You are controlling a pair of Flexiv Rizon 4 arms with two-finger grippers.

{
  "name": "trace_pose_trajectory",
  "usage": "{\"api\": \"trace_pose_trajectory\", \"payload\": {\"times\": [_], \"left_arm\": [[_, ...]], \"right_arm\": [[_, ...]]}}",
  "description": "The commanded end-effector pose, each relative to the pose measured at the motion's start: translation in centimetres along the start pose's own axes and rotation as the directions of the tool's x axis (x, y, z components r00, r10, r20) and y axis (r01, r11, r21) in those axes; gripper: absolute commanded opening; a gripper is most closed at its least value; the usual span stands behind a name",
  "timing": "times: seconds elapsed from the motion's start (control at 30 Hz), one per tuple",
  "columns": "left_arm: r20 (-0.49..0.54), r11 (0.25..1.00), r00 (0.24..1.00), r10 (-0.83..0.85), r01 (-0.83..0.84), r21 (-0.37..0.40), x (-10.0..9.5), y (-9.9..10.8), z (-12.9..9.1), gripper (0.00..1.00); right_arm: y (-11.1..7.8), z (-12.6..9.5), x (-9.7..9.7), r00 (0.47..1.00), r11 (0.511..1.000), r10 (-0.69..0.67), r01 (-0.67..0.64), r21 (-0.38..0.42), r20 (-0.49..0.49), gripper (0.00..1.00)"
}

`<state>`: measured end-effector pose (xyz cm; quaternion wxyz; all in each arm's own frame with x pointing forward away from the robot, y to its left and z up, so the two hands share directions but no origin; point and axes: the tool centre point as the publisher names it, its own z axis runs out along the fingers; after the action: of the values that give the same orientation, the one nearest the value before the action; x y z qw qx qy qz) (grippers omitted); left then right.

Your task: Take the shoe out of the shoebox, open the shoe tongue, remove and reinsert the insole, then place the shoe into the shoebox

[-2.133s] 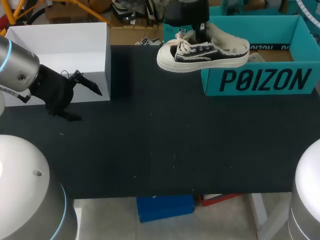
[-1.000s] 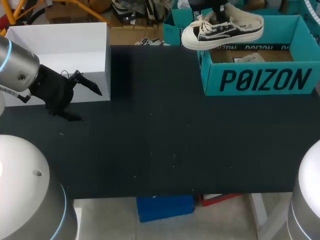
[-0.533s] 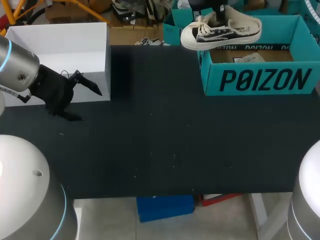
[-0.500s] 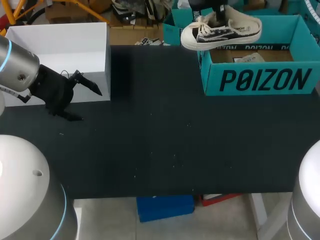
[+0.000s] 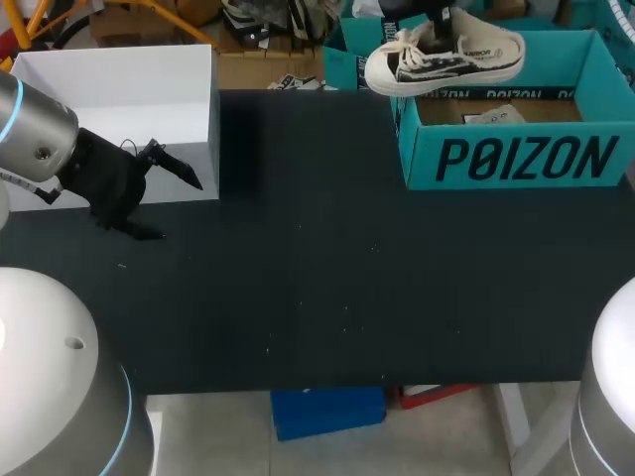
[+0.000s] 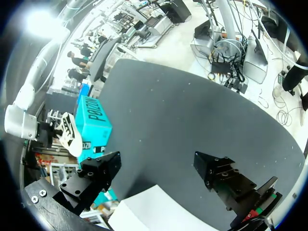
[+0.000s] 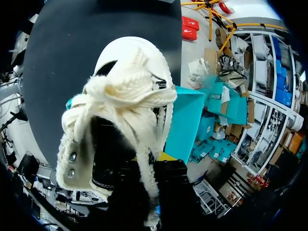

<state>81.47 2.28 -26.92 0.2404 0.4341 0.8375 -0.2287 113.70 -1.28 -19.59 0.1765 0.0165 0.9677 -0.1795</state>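
A black-and-cream canvas shoe with white laces hangs in the air over the left end of the teal shoebox, toe pointing left. My right gripper comes down from above and is shut on the shoe's upper near the opening. In the right wrist view the shoe fills the picture, with the gripper clamped on it and the shoebox beneath. My left gripper stands open and empty at the far left of the table, far from the shoe and the shoebox.
A white open box stands at the back left, right beside my left gripper. Inside the shoebox lies a small paper slip. The black tabletop stretches between the two boxes.
The right gripper has carried the shoe back and to the right, from in front of the shoebox's left end to above that end. The left arm has not moved.
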Motion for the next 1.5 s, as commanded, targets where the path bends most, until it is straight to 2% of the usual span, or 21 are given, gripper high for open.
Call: {"api": "trace_pose_trajectory", "payload": {"times": [0.03, 0.47, 0.7, 1.5], "left_arm": [[-0.001, 1.0, 1.0, 0.002, -0.002, -0.002, 0.1, -0.1, -0.1, 1.0], [-0.001, 1.0, 1.0, 0.002, -0.002, -0.002, 0.1, -0.1, -0.1, 1.0], [-0.001, 1.0, 1.0, 0.002, -0.002, -0.002, 0.1, -0.1, -0.1, 1.0], [-0.001, 1.0, 1.0, 0.002, -0.002, -0.002, 0.1, -0.1, -0.1, 1.0]], "right_arm": [[-1.4, 1.1, -0.9, 1.0, 1.0, -0.013, 0.012, -0.027, -0.011, 0.0], [-6.1, 3.8, -4.3, 0.998, 0.995, -0.048, 0.043, -0.095, -0.052, 0.0], [-8.1, 5.6, -5.4, 0.993, 0.988, -0.085, 0.074, -0.132, -0.081, 0.0], [-8.7, 13.1, -5.2, 0.985, 0.987, -0.113, 0.096, -0.131, -0.133, 0.0]]}}
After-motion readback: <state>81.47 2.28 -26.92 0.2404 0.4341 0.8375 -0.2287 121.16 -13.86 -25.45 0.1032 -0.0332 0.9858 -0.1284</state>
